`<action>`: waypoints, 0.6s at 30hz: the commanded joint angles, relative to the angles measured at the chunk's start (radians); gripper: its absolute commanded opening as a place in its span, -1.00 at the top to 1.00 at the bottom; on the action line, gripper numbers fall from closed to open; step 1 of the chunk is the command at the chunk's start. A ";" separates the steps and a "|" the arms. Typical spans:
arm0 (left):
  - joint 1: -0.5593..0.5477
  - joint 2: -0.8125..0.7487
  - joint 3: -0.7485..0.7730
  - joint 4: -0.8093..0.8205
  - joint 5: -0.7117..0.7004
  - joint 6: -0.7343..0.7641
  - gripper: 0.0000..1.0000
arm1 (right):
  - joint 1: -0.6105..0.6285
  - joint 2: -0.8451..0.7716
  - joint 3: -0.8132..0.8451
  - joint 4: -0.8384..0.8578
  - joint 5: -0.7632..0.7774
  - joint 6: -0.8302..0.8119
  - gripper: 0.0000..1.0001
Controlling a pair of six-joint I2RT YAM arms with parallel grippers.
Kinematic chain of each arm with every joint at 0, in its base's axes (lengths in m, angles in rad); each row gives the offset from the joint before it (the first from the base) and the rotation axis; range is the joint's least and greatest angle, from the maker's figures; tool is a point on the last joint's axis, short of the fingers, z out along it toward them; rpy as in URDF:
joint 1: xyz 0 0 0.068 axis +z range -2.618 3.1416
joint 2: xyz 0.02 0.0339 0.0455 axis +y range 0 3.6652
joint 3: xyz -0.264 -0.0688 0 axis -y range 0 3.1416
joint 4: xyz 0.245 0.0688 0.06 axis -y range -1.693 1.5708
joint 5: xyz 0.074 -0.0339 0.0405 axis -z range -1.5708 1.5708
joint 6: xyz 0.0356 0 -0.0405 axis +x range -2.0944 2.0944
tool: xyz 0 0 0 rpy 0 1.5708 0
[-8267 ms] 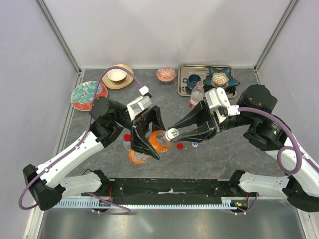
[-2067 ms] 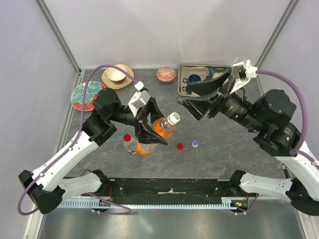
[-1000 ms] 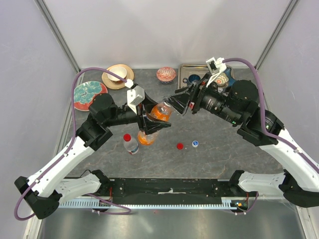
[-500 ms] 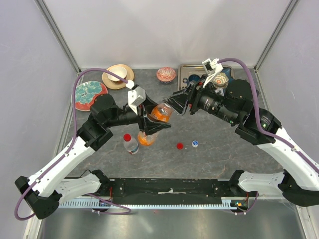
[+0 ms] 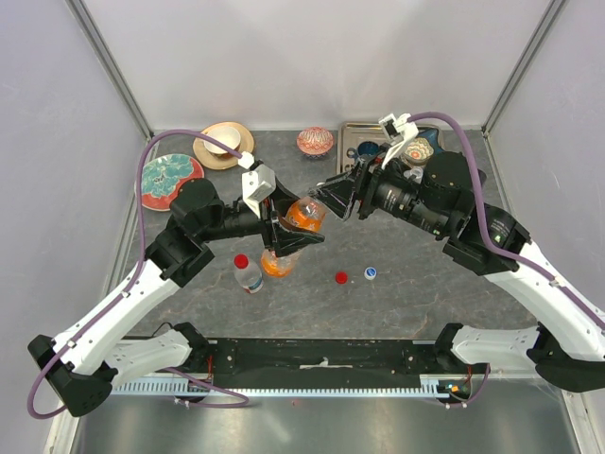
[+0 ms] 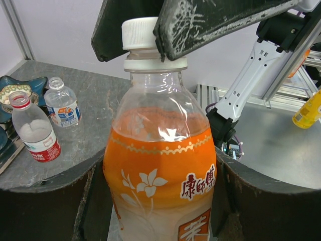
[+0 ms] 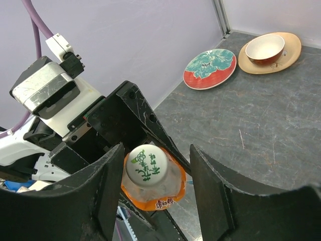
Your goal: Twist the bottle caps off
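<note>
The orange bottle (image 5: 301,215) has an orange label and a white cap (image 7: 146,164). My left gripper (image 5: 288,238) is shut on its body and holds it tilted above the table; the wrist view shows the label (image 6: 160,165) between the fingers. My right gripper (image 5: 331,197) is open, one finger on each side of the cap (image 6: 140,34), the left finger close to it. A clear bottle with a red cap (image 5: 248,272) stands below the left arm. Two more clear bottles (image 6: 34,131) (image 6: 62,103) stand uncapped near the tray.
A red cap (image 5: 341,277) and a blue-white cap (image 5: 370,273) lie loose on the table. A metal tray (image 5: 348,151) with a blue mug sits at the back right. A small patterned bowl (image 5: 315,141), a tan saucer with a bowl (image 5: 223,144) and a red-green plate (image 5: 167,180) are at the back.
My right gripper has swung back to the raised orange bottle and now straddles its cap. The left arm moved the bottle; both are nearly still over the last half second.
</note>
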 commanded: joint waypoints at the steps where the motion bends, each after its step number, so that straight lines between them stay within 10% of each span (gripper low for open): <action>1: -0.004 -0.017 0.001 0.029 -0.020 0.045 0.15 | 0.003 -0.001 -0.005 0.007 -0.012 0.003 -0.20; 11: -0.004 -0.019 -0.004 0.032 -0.017 0.043 0.15 | 0.003 -0.012 -0.016 0.013 -0.003 0.003 0.30; 18: -0.004 -0.019 -0.008 0.048 0.015 0.008 0.17 | 0.003 -0.032 -0.032 0.055 -0.027 -0.040 1.00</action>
